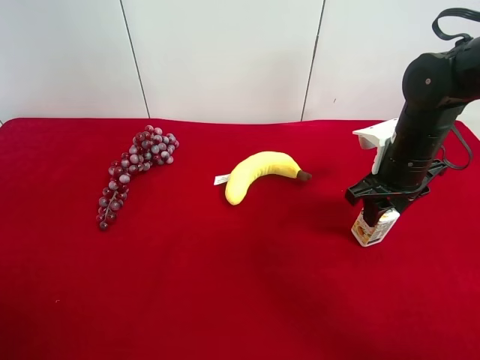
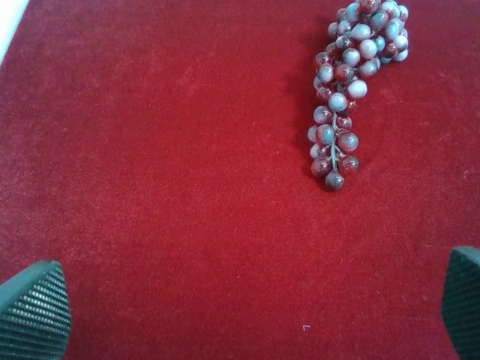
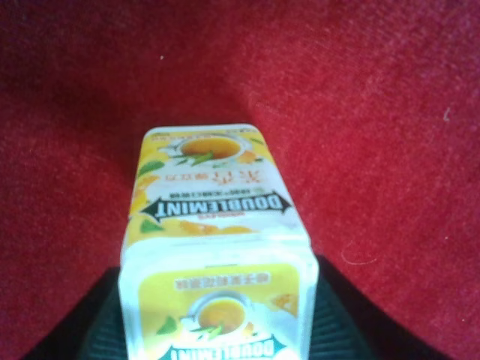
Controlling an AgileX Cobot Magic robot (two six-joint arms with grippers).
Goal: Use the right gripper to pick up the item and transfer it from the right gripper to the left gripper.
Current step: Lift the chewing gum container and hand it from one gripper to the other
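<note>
The item is a small white carton with orange-yellow fruit pictures, standing on the red cloth at the exterior high view's right. My right gripper, on the thick black arm, comes down over its top. In the right wrist view the item fills the space between the two black fingers, which press against its sides, so the right gripper is shut on it. My left gripper is open and empty over bare red cloth, with the grape bunch ahead of it. The left arm is out of the exterior high view.
A yellow plush banana lies mid-table, left of the item. A purple grape bunch lies at the far left. The red cloth covers the table, and a white wall stands behind it.
</note>
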